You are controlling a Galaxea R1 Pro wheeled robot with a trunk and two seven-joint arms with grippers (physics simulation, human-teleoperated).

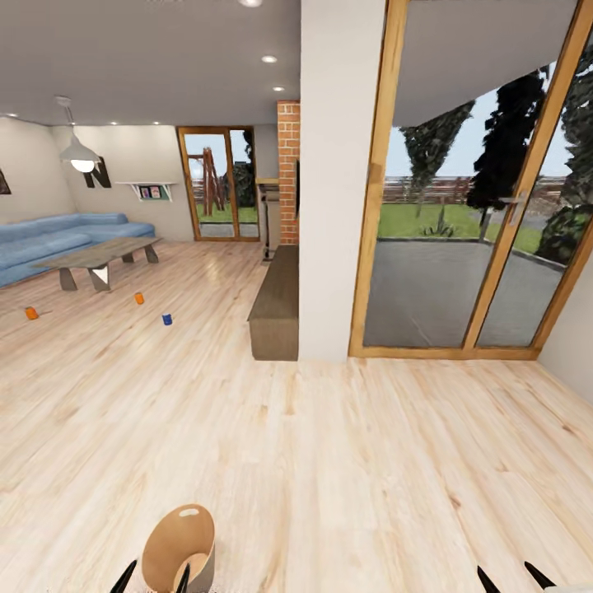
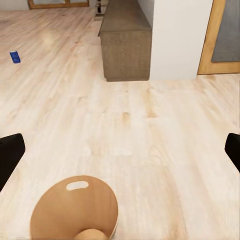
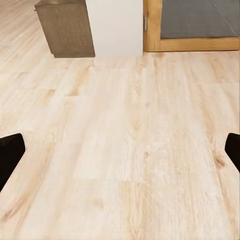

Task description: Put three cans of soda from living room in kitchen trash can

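Three cans of soda stand on the living room's plank floor at the far left: an orange can, a second orange can and a blue can, which also shows in the left wrist view. The trash can, with its wood-brown inside and thin grey wall, sits just in front of my left gripper and close below its fingers in the left wrist view. That gripper is open and holds nothing. My right gripper is open over bare floor.
A low brown cabinet stands against a white pillar ahead. Wood-framed glass doors are on the right. A blue sofa and a low table lie beyond the cans. Wide plank floor separates me from them.
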